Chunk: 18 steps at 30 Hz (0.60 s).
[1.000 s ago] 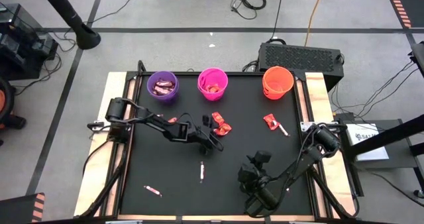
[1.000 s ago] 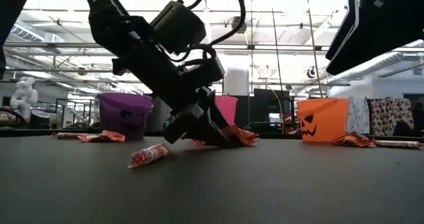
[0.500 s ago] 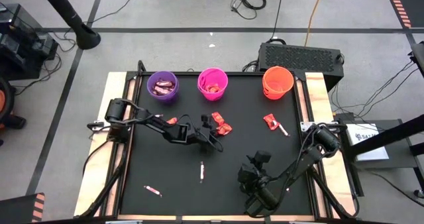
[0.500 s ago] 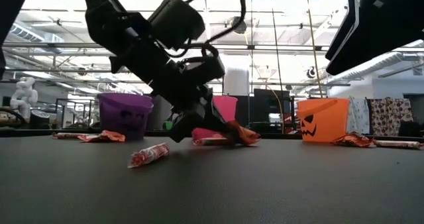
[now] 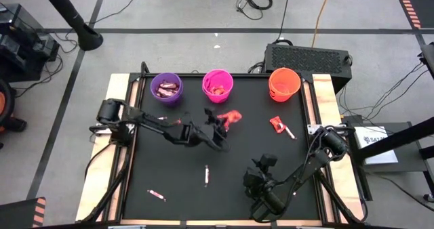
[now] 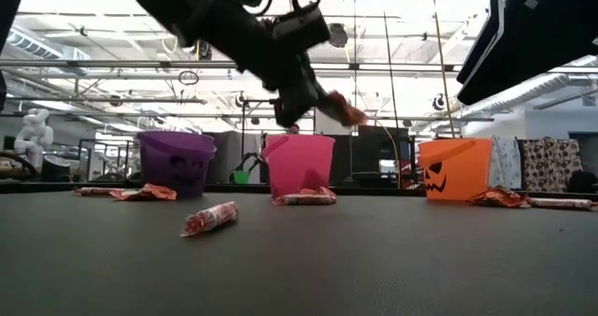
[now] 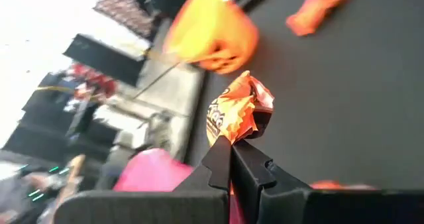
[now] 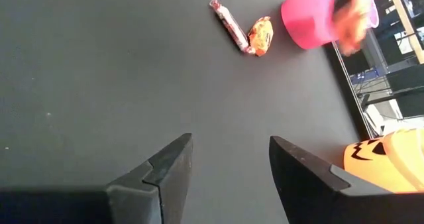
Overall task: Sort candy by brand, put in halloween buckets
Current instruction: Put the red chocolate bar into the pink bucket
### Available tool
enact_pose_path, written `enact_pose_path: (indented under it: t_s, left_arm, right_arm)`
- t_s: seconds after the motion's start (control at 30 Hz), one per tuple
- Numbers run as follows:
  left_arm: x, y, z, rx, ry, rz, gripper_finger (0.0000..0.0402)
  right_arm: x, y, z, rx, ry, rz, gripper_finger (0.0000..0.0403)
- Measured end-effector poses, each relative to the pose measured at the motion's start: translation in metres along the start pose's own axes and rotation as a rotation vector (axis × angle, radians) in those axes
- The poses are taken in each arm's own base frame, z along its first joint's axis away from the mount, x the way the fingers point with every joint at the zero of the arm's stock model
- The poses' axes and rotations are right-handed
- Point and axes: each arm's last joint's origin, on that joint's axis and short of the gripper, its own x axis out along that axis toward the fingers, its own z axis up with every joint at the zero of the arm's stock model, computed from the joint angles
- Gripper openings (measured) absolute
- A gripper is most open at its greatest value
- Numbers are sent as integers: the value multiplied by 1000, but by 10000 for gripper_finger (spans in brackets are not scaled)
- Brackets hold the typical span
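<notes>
Your left gripper (image 7: 231, 146) is clenching an orange candy (image 7: 233, 109) – lifting it near the pink bucket (image 5: 218, 85), probably for dropping inside. Your right gripper (image 8: 228, 159) is waiting open, well apart from that bucket.

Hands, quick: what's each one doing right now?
Left hand: closed on an orange candy, lifted off the table near the pink bucket.
Right hand: open, empty, low over the table.

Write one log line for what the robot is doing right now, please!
left gripper: jaws shut on orange candy, lifted off table | near pink bucket | right gripper: open, waiting low over table
</notes>
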Motion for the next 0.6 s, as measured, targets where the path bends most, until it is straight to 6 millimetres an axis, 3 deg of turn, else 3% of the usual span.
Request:
enact_pose_path:
  t_s: [0.1,0.33,0.6]
  left_arm:
    - [7,34,-5,-37,35,68,2]
    - [28,105,-46,-135,177,119,2]
    - [52,137,-102,-399,238,-59,1]
  right_arm:
    - [0,0,1,-1,-28,-12,192]
    - [3,-2,4,2,-47,-28,192]
    - [11,-4,10,31,-49,-44,192]
